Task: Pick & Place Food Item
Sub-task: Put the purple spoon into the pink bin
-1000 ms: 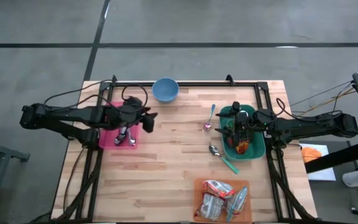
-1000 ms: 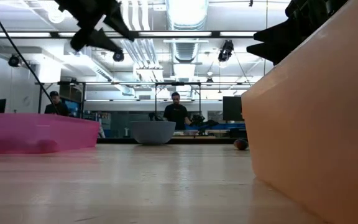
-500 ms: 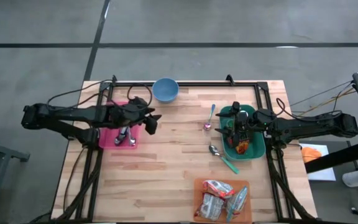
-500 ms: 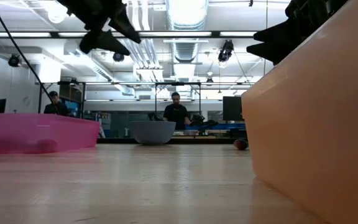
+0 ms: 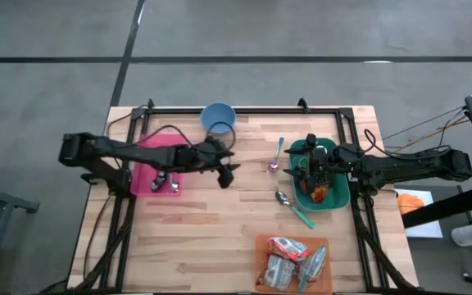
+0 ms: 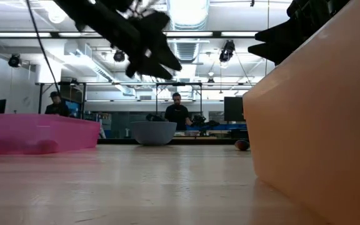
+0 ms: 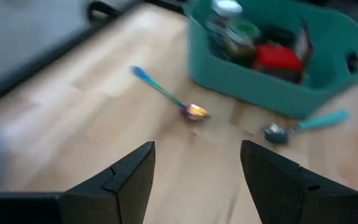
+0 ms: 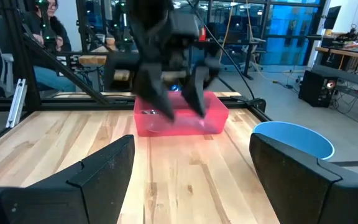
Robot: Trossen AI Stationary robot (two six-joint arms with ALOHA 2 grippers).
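A: What has changed?

B: The left gripper (image 5: 226, 174) has swung away from the pink bin (image 5: 144, 179) to mid-worktop, fingers spread and empty, facing the teal bin (image 5: 340, 199).

A: And the food?

B: Food items (image 7: 277, 60) sit in that teal bin, where the right gripper (image 5: 307, 170) hovers, spread. It looks like a reach for another item.

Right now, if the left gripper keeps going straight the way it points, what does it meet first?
Probably the blue-handled spoon on the table, with the teal bin just behind it. The left gripper is open and empty, above the boards; depth is uncertain.
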